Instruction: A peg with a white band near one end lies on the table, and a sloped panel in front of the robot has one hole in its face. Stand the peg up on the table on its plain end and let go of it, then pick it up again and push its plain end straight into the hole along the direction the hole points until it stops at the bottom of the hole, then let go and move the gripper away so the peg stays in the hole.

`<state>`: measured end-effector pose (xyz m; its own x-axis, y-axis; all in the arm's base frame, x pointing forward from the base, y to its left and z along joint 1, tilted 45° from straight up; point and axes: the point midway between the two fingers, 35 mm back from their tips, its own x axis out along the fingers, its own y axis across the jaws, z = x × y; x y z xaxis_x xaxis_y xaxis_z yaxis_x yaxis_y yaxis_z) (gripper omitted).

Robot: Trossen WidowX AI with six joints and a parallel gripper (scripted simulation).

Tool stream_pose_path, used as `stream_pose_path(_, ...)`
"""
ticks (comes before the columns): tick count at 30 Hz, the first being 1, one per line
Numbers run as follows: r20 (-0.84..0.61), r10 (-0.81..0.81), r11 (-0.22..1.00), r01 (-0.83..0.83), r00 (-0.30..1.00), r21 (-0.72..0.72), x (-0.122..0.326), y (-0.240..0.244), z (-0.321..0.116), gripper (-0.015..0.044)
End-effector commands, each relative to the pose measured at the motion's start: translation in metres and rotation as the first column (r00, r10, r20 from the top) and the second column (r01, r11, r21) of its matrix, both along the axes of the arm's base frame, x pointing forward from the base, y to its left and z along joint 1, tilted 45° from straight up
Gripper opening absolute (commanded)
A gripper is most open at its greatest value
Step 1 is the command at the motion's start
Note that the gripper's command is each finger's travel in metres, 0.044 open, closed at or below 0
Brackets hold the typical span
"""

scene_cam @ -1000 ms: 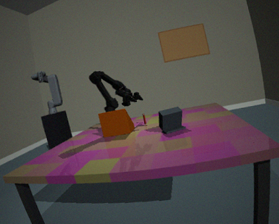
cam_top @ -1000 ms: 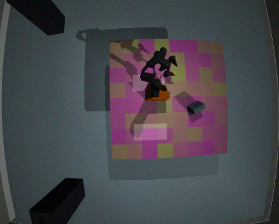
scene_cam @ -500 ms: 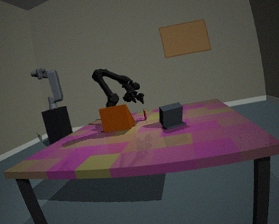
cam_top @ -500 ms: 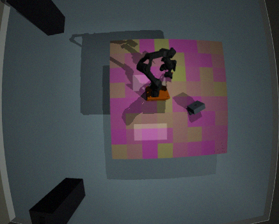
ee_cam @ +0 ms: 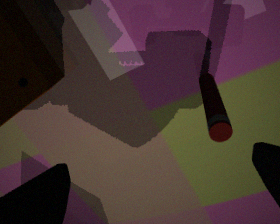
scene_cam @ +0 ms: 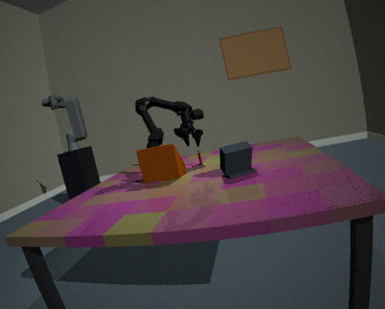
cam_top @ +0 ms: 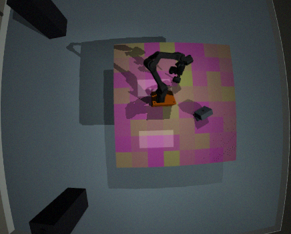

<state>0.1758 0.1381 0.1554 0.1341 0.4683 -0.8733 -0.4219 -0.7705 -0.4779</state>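
The red peg (scene_cam: 200, 159) (ee_cam: 213, 99) stands upright on the table, with its banded end up; the band looks grey in the wrist view. My gripper (scene_cam: 193, 144) (ee_cam: 164, 163) is open and empty, pointing down above the peg. In the wrist view the peg's top lies nearer the right finger and forward of the fingertips; neither finger touches it. The grey sloped panel (cam_top: 203, 113) (scene_cam: 236, 160) stands on the table away from the peg. A small dark hole shows in its face in the top view; the panel is out of the wrist view.
The orange base block (cam_top: 164, 99) (scene_cam: 157, 164) is beneath the arm, and its dark corner (ee_cam: 35, 65) shows at the wrist view's left. The patchwork table (cam_top: 123, 160) (scene_cam: 131, 223) bears everything. Another grey arm (scene_cam: 75, 119) stands on a black pedestal beyond the table.
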Motion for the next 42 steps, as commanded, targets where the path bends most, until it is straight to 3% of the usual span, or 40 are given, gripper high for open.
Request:
stream_pose_path(1, -0.049, 0.031, 0.996, -0.026, 0.998, 0.082, 0.005, 0.003, 0.002, 0.044)
stream_pose_path(10, -0.085, 0.071, 0.955, -0.043, 0.994, 0.294, 0.022, 0.005, 0.017, 0.044)
stream_pose_path(18, -0.096, 0.06, 0.955, -0.029, 0.994, 0.295, 0.022, 0.005, 0.017, 0.044)
stream_pose_path(30, -0.294, -0.135, 0.934, 0.22, 0.946, 0.282, 0.022, 0.006, 0.016, 0.044)
stream_pose_path(42, -0.478, -0.314, 0.862, 0.457, 0.821, 0.218, 0.022, 0.007, 0.014, 0.044)
